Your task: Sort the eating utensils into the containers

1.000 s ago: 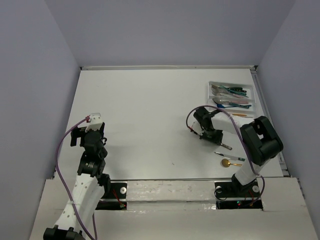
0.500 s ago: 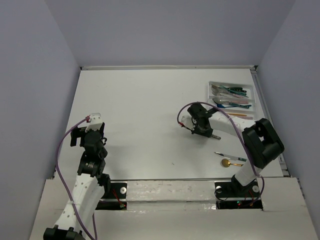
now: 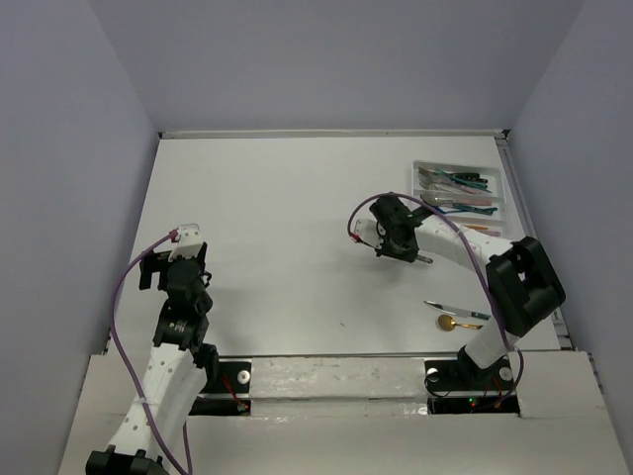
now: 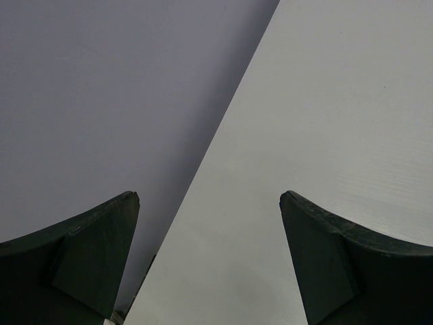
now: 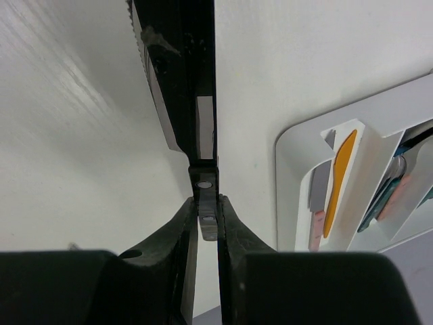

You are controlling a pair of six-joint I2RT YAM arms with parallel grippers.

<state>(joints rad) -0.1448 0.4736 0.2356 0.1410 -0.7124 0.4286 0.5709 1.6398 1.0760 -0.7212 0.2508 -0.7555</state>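
My right gripper is shut on a black-handled knife, whose serrated silver blade sticks out ahead of the fingers; one end shows in the top view. It hangs above the table, left of and nearer than the white cutlery tray. The tray holds several utensils, teal and pink, and an orange one. A teal-handled utensil and a gold spoon lie on the table near the right arm's base. My left gripper is open and empty.
The left wall runs close beside my left gripper. The right arm's purple cable loops over the table between the gripper and the tray. The tray sits near the right wall, at the back right of the table.
My right gripper has carried the knife away from the two loose utensils, toward the back and left, nearer the tray's level. The left arm has not moved.
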